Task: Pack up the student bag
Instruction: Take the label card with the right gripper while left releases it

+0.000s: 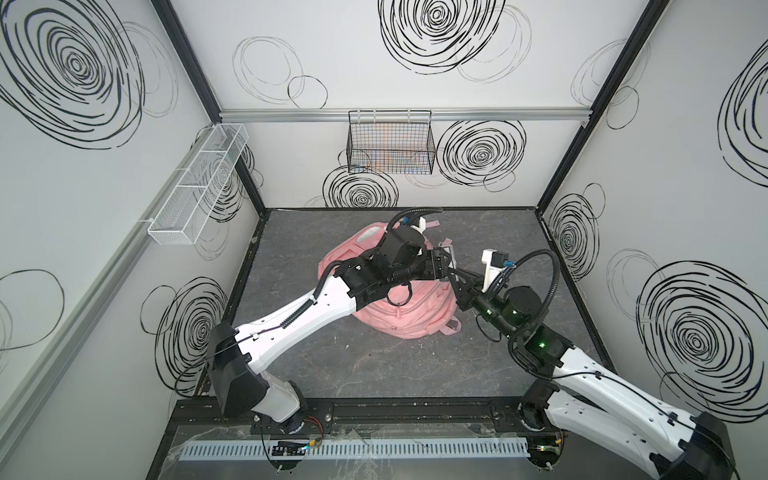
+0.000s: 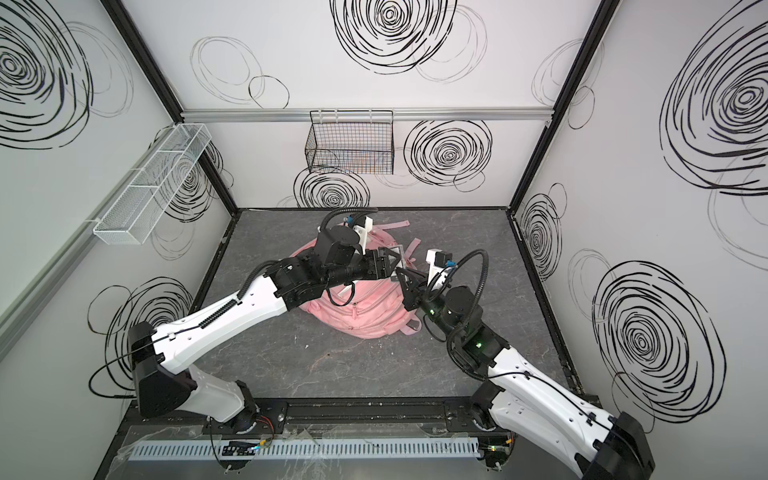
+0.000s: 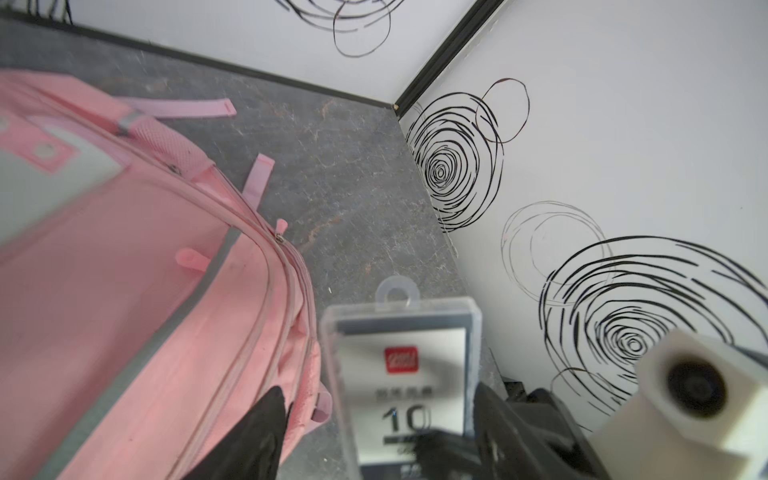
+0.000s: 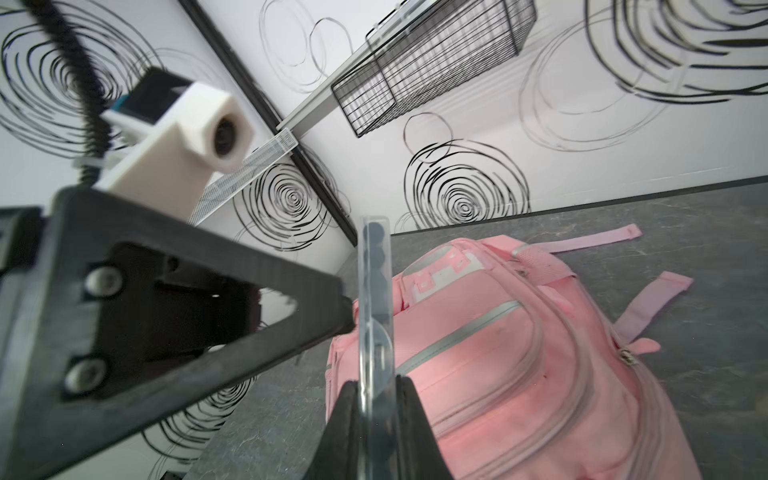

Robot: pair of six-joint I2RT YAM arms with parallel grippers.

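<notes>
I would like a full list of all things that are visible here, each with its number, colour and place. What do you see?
student bag: one, pink, lying in the middle of the table
clear case: one, transparent with a white label, held in the air beside the bag
wire basket: one, black, hanging on the back wall rail
mesh tray: one, white, fixed to the left wall
table: one, dark grey marbled, under the bag
left gripper: one, black, open, a finger on either side of the clear case
right gripper: one, black, shut on the clear case's thin edge
</notes>
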